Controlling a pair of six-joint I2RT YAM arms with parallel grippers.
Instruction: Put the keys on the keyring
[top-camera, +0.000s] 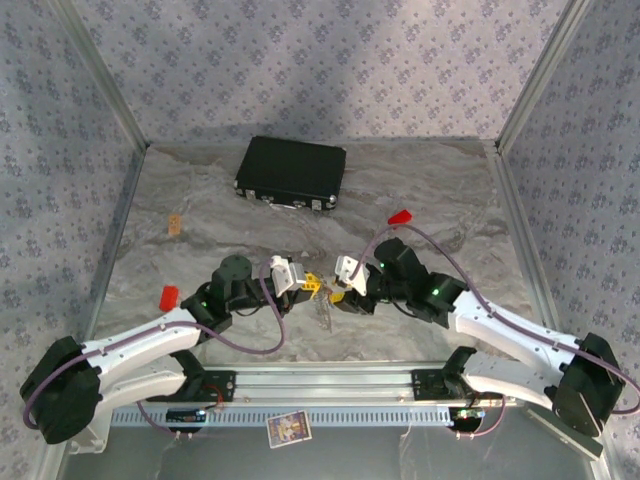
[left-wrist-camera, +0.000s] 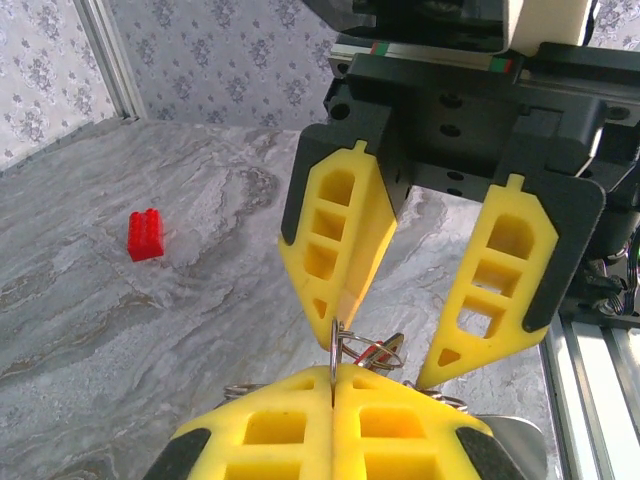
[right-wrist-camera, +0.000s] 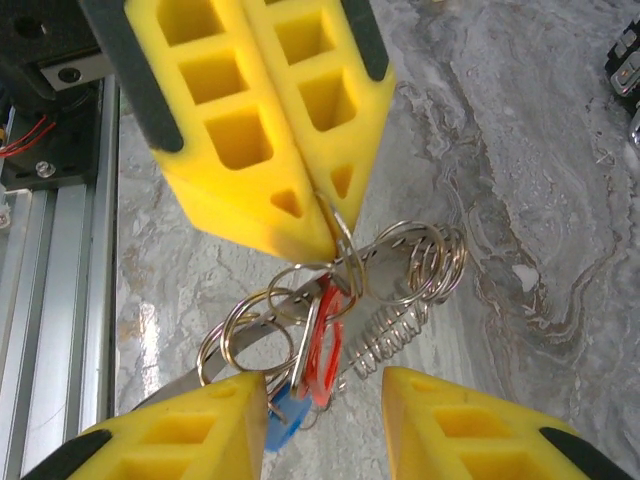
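Left pincer (left-wrist-camera: 333, 375) fully closed, keyring (left-wrist-camera: 334, 348) clamped between its tips, right pincer (right-wrist-camera: 325, 385) part open, gripping nothing, red key (right-wrist-camera: 322, 360) and blue key (right-wrist-camera: 283, 420) hanging between its jaws.

Yellow claw fingers (right-wrist-camera: 185, 185); silver keyring (right-wrist-camera: 343, 240); red key head (right-wrist-camera: 322, 365); blue key head (right-wrist-camera: 285, 420); grey marbled table (top-camera: 450, 200); black case (top-camera: 291, 172).

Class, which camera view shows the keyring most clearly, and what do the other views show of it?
Right wrist: the keyring appears close up, pinched by the shut left end effector. Left wrist shows it edge-on between the fingertips; top external shows it barely discernible.
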